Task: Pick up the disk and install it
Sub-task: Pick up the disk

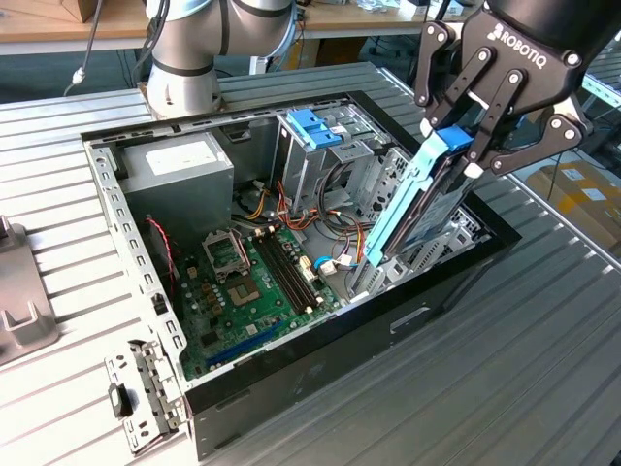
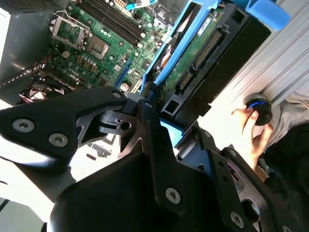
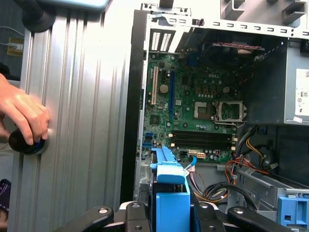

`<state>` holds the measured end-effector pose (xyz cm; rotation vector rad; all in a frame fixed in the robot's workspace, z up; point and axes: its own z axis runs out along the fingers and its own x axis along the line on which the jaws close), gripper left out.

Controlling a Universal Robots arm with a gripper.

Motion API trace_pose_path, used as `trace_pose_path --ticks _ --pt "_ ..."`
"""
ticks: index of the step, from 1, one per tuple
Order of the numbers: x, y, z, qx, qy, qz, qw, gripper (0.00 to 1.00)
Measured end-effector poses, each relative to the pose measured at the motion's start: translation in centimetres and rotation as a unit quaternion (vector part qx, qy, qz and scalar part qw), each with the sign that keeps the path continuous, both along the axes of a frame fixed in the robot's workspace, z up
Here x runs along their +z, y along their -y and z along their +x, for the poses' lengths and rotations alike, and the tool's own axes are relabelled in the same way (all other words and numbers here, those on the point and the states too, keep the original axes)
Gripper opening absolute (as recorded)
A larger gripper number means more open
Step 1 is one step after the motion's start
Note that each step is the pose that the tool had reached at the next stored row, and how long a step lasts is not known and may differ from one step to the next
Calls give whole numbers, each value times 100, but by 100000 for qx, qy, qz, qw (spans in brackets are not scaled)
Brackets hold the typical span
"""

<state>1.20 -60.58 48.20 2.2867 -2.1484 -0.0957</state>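
My gripper (image 1: 453, 146) is shut on the disk (image 1: 417, 209), a dark drive in blue plastic rails. It holds the disk by its upper end. The disk hangs steeply tilted over the side of the open computer case (image 1: 291, 383) on the exterior view's right. Its lower end reaches down among the drive bays and cables there. In the second wrist view the disk (image 2: 193, 63) shows its green circuit board and connector beyond the gripper (image 2: 174, 121). In the first wrist view the blue rail of the disk (image 3: 171, 186) stands between the black fingers (image 3: 136, 209).
The case holds a green motherboard (image 1: 252, 282), a grey power supply box (image 1: 179, 160) and an upright metal cage with a blue top (image 1: 315, 126). A person's hand (image 3: 24, 113) rests on a black knob on the ribbed metal table beside the case. A grey bracket (image 1: 19, 301) lies on the exterior view's left.
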Motion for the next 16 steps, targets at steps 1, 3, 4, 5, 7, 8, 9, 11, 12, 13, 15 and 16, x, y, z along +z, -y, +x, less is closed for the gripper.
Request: trace_pose_path --ticks 1,3,4,5,7,8,9,11,12,13,15,16 --pt "0 0 2 -4 2 3 100000 37" --pt "0 0 6 -1 4 2 100000 37" --pt "-1 0 8 -1 5 5 100000 37" --pt "0 0 11 -1 1 4 100000 37" --pt "0 0 16 -1 0 3 100000 37" --pt "0 0 19 -1 1 3 100000 37" --pt "0 0 21 -3 1 3 100000 37" --pt "0 0 25 -3 0 4 100000 37" --pt "-1 0 27 -2 1 7 100000 37" --pt "-1 0 30 -2 2 6 100000 37" --pt "0 0 40 -4 1 0 100000 37" --pt "-1 0 44 -1 1 5 100000 37"
